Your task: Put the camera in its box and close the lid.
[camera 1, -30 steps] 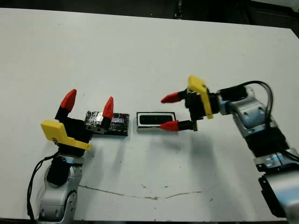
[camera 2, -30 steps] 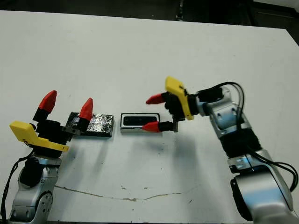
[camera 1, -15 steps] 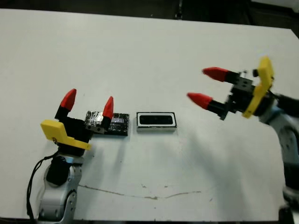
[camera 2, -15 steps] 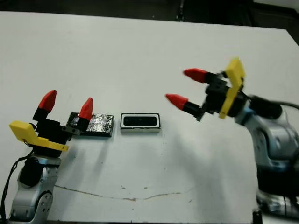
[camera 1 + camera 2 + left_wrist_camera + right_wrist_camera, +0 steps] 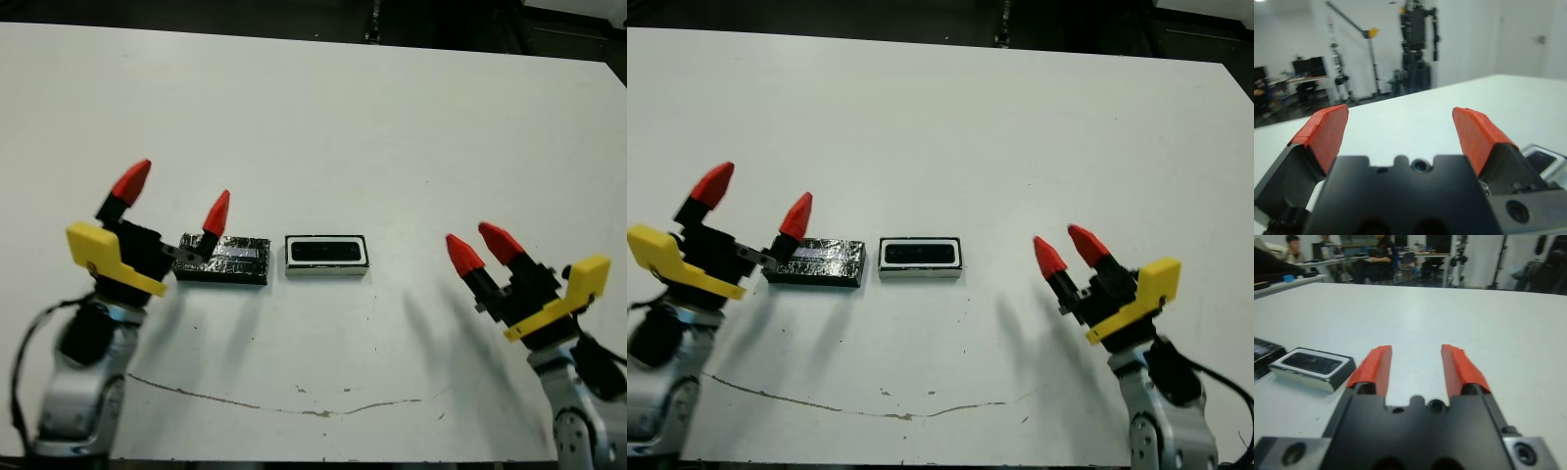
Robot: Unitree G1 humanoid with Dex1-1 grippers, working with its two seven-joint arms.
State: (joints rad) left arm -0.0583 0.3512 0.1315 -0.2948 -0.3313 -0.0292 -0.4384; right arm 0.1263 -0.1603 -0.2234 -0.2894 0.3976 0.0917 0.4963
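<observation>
Both pairs of tapered red fingers are hovering spread and empty, the left gripper beside the foil-marked black lid, the right gripper well apart from the shallow white box cradling the slim camera on the tabletop.

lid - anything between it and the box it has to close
Nothing visible. The lid lies flat beside the box, a narrow strip of bare table between them. The camera already lies inside the box.

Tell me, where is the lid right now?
The lid lies flat on the table, just left of the box, by the left gripper.
</observation>
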